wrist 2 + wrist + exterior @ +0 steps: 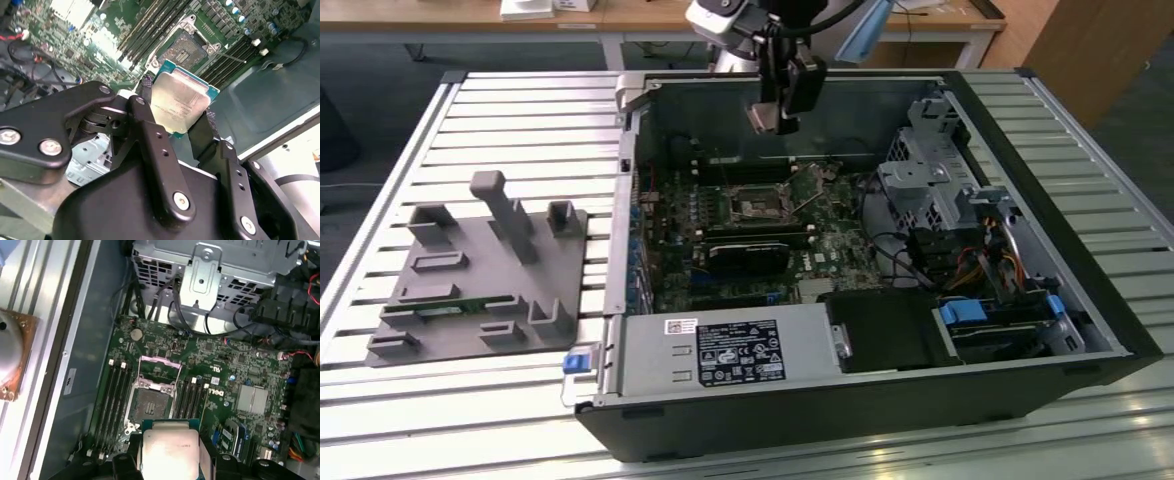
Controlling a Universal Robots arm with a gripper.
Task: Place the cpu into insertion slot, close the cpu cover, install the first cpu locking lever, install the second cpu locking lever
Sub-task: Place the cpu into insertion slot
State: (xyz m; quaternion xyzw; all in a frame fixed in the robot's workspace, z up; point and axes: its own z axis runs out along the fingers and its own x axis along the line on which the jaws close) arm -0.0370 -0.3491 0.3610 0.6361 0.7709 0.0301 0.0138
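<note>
Your hand (pixel 176 112) grips the chip (pixel 182 97) by two edges, aloft over the open case (pixel 787 430) | socket (pixel 152 405) bare, cover (pixel 159 371) tipped up | done: chip in hand | left for you: seating it, cover, both levers

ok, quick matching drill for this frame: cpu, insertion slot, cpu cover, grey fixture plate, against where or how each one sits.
1 cpu
2 insertion slot
3 cpu cover
4 grey fixture plate

A empty, on the green board
B gripped in the tool, above the board
C outside the case, at the exterior view's left
D flipped open, off the slot

Pairs: 1-B, 2-A, 3-D, 4-C
</note>
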